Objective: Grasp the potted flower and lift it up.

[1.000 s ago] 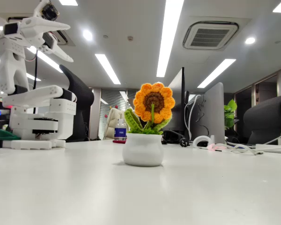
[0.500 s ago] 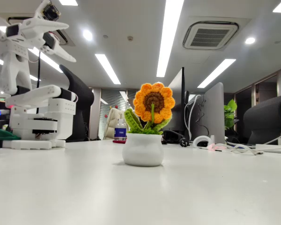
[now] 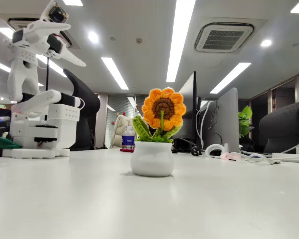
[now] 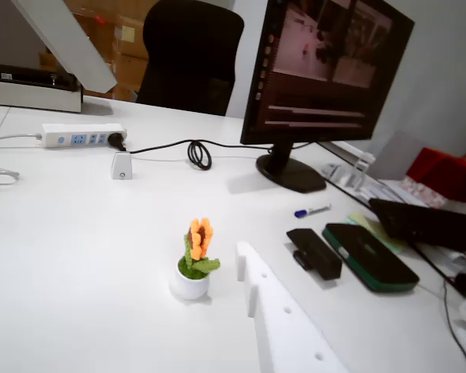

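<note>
Orange crochet potted flower (image 3: pixel 154 142), glossy white pot.

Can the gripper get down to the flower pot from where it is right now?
Probably yes. The gripper is open, high above the table, and the flower pot stands alone with bare table around it. Nothing stands between them.

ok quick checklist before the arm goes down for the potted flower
1. potted flower upright on the table: ok
2. Space around the white pot clear for fingers: ok, nearest clutter is a black device well to its right in the wrist view
3. gripper open: ok, fingers spread in the fixed view
4. Gripper lined up over the flower: not ok, raised high and off to the left in the fixed view
5. Contact with the flower: not ok, none yet
</note>
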`<state>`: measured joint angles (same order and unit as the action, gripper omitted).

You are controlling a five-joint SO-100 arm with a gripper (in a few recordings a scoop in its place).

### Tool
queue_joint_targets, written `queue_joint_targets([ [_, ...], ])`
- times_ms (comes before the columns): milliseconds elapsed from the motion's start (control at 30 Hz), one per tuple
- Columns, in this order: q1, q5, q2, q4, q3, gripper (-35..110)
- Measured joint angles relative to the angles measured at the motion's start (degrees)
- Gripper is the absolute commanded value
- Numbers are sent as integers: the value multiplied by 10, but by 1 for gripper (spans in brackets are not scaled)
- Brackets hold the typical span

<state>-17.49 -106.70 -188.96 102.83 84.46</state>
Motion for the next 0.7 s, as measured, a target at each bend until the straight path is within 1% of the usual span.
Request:
queue_joint_targets([
  [233, -11, 0, 0, 0, 4, 73],
  [400, -32, 4, 6, -25, 31, 73],
  [700, -59, 0, 98, -28, 36, 73],
])
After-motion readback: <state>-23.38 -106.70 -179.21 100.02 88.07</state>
